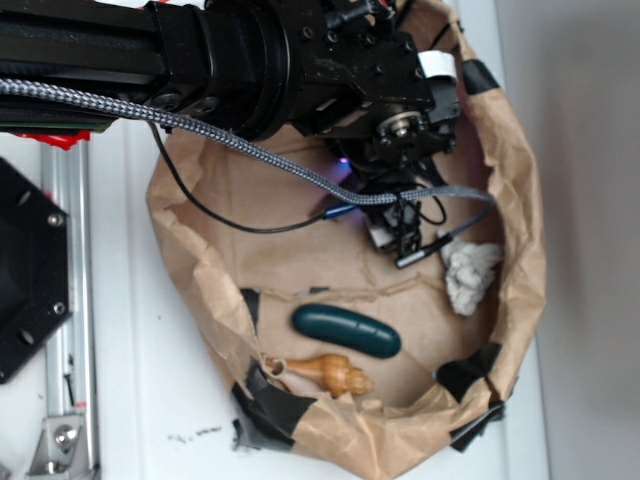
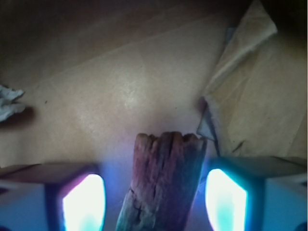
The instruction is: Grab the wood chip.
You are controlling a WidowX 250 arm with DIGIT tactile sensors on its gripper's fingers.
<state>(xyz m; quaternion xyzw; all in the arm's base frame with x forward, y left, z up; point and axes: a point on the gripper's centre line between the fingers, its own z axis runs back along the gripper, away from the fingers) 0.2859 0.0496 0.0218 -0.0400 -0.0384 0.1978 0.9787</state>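
The wood chip [image 2: 163, 180], a rough dark brown sliver, lies on the brown paper between my two glowing fingers [image 2: 83, 202] in the wrist view. There is a visible gap on each side of it, wider on the left. My gripper [image 2: 154, 195] is open around the chip. In the exterior view my gripper [image 1: 402, 240] points down onto the paper floor in the upper right of the paper nest, and the chip is hidden beneath it.
A dark green capsule [image 1: 346, 332] and a tan carved shell piece [image 1: 325, 373] lie nearer the front. A white crumpled lump [image 1: 470, 272] sits right of the gripper. Raised paper walls [image 1: 520, 230] with black tape ring the area. A braided cable [image 1: 250, 150] crosses above.
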